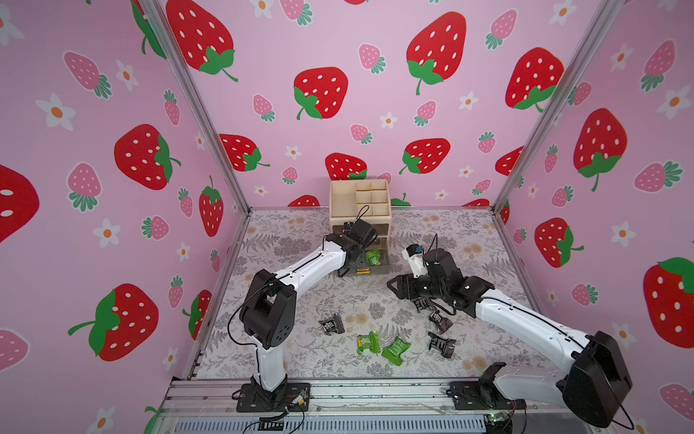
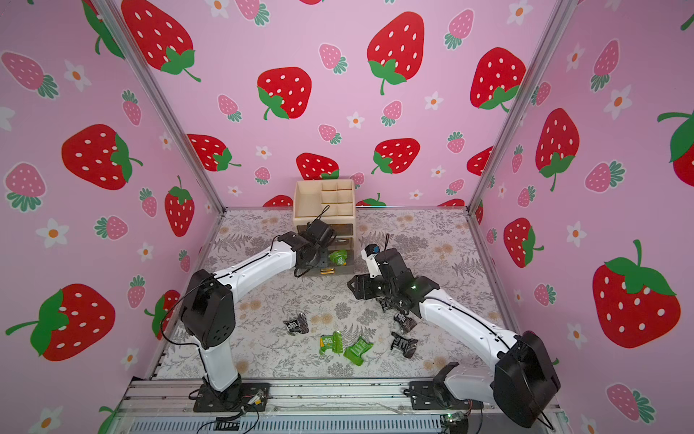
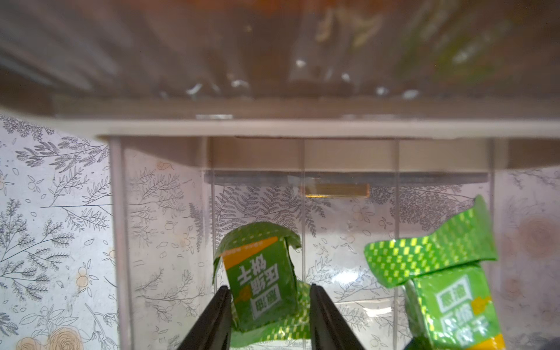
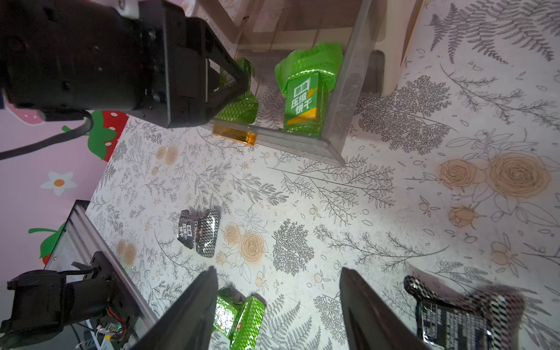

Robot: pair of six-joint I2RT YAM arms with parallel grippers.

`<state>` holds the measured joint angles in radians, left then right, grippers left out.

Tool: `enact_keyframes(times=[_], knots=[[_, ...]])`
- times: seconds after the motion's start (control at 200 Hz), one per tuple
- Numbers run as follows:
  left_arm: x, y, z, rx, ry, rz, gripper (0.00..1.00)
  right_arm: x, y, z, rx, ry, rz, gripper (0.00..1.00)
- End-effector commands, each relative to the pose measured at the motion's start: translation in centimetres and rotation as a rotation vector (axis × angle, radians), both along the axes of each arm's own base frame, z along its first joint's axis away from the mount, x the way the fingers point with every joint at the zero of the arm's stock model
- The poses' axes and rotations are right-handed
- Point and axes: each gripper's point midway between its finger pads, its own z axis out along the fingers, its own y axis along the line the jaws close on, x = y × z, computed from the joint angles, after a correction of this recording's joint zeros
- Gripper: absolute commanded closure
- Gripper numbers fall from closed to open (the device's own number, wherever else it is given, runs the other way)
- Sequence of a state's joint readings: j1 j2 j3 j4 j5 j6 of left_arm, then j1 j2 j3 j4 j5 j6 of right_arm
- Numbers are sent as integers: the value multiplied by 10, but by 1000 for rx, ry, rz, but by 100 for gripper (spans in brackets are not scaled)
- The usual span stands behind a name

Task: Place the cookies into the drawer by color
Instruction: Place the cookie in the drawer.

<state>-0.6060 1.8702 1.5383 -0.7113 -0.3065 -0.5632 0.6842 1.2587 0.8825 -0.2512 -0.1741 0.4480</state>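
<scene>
The beige drawer (image 1: 360, 203) unit stands at the back, and its bottom drawer (image 1: 383, 267) is pulled out. My left gripper (image 3: 269, 294) is open inside it. A green cookie (image 3: 260, 272) lies between the fingers, with a gap at one side. A second green cookie (image 3: 448, 291) lies beside it and also shows in a top view (image 1: 373, 257). My right gripper (image 4: 278, 272) hovers open and empty over the table, right of the drawer (image 2: 323, 203). Two green cookies (image 1: 368, 342) and several black cookies (image 1: 332, 324) lie loose on the table.
The pulled-out drawer's gold handle (image 4: 235, 135) faces the table's front. A black cookie (image 4: 460, 321) lies close beside my right fingers, and two others (image 1: 440, 319) lie under the right arm. Pink walls enclose three sides. A metal rail (image 1: 338, 390) runs along the front.
</scene>
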Motion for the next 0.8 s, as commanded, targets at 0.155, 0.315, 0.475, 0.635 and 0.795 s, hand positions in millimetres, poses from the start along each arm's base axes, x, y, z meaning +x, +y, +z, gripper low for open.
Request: enact_keyframes(times=[0.155, 0.315, 0.475, 0.635, 0.795], knots=[[-14, -17, 66, -71, -118, -85, 48, -3, -3, 9, 24, -3, -8, 31], [-35, -26, 90, -99, -174, -132, 43, -14, -5, 6, 51, 53, -16, 32], [-67, -30, 106, -150, -212, -181, 39, -29, -10, -2, 65, 104, -43, 33], [-108, -35, 113, -261, -230, -248, 34, -50, -20, -18, 7, 179, -81, 34], [-159, -52, 101, -378, -173, -371, 33, -80, -25, -40, -106, 241, -85, 34]])
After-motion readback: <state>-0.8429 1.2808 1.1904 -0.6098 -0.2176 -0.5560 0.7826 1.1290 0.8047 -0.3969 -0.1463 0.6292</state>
